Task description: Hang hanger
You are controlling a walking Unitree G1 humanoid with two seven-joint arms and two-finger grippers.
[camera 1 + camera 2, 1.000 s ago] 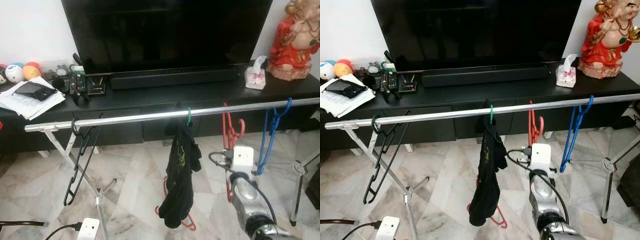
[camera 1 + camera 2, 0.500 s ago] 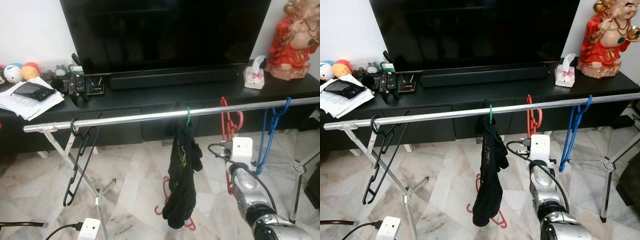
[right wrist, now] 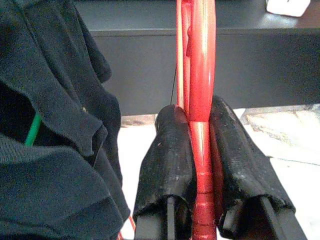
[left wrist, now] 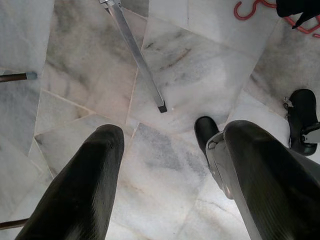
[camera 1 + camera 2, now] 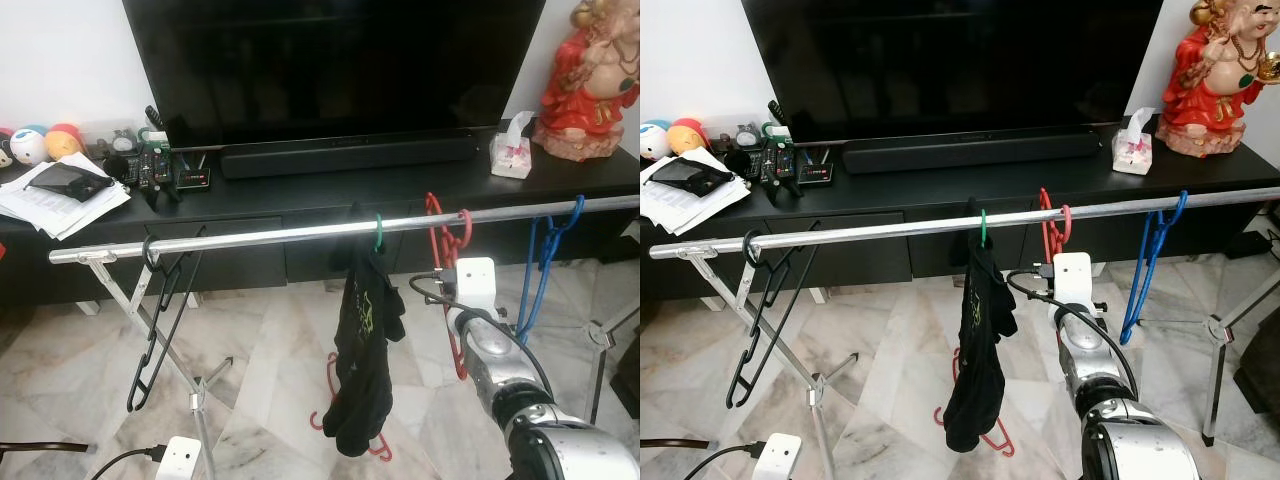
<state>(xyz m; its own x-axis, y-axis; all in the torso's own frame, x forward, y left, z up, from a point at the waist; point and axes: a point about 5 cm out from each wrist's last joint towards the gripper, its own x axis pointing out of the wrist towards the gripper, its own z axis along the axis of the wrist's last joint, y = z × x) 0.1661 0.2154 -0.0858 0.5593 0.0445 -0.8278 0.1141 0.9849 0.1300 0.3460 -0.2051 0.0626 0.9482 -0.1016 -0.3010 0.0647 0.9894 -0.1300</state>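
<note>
A red hanger (image 5: 436, 222) is pinched in my right gripper (image 3: 199, 125), whose black fingers (image 3: 170, 150) are shut on its shaft. The hanger's hook reaches up over the silver rail (image 5: 260, 238), between the dark garment (image 5: 365, 340) on a green hanger and the blue hanger (image 5: 545, 260); I cannot tell whether it rests on the rail. My right arm's white wrist box (image 5: 474, 283) sits just below the rail. My left gripper (image 4: 165, 145) hangs low, open over the marble floor.
A black hanger (image 5: 160, 320) hangs at the rail's left end. Another red hanger (image 5: 335, 380) lies on the floor under the garment. Behind the rack stands a black TV console (image 5: 300, 200) with a soundbar, papers and a tissue box. The rack's legs (image 4: 135, 50) splay across the floor.
My right arm has lifted the red hanger up and to the left; its hook now rises over the rail instead of sitting below it. The left arm has stayed low.
</note>
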